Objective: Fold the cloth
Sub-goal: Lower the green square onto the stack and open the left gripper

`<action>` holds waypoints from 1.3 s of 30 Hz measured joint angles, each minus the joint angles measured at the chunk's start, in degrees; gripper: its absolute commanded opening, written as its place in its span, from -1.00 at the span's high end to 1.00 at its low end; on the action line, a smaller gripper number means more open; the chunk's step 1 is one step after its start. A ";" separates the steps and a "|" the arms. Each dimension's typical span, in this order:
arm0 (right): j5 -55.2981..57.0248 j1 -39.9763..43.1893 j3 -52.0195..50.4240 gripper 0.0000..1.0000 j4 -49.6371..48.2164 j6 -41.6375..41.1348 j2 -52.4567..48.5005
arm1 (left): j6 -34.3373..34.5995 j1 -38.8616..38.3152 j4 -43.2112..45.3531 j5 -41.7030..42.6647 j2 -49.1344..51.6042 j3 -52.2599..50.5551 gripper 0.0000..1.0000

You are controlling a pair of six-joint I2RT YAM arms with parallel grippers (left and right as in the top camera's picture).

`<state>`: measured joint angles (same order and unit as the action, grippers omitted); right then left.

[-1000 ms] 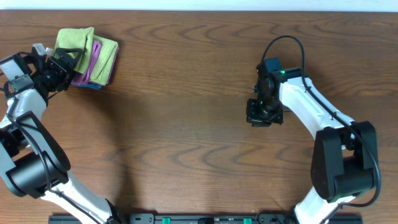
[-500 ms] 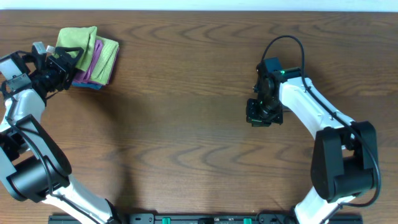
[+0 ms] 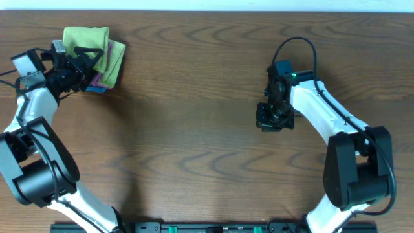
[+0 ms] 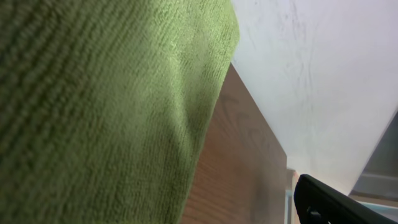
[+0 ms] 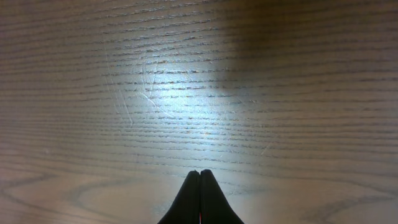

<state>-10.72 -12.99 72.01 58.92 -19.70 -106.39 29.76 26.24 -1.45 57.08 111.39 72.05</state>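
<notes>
Two grippers inspected. The right gripper (image 3: 270, 122) hangs over the mid-right desk (image 3: 194, 129). Only its wrist view shows the fingers (image 5: 188, 204) pressed together with nothing between them. Farther off, the left gripper (image 3: 83, 58) sits at the green cloth (image 3: 86, 37), which tops a stack (image 3: 114, 63) in the far-left corner. In the left wrist view the cloth fills the left half of the frame. One finger (image 4: 336, 202) stands clear of it and the other is hidden, but the gripper is open. A pale wall (image 4: 323, 81) lies beyond.

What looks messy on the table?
The cloth stack in the far left corner. Its top green cloth lies crooked on the pile, so a pink cloth and a blue cloth peek out underneath. Nothing else stands out.
</notes>
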 measured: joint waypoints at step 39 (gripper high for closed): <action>-0.61 -2.80 0.00 0.97 -0.48 0.00 0.00 | -9.05 2.75 -23.08 -2.05 -10.58 0.09 -0.91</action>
<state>-11.33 -15.79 72.01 58.43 -19.70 -106.39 20.71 28.99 -24.53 55.02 100.82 72.14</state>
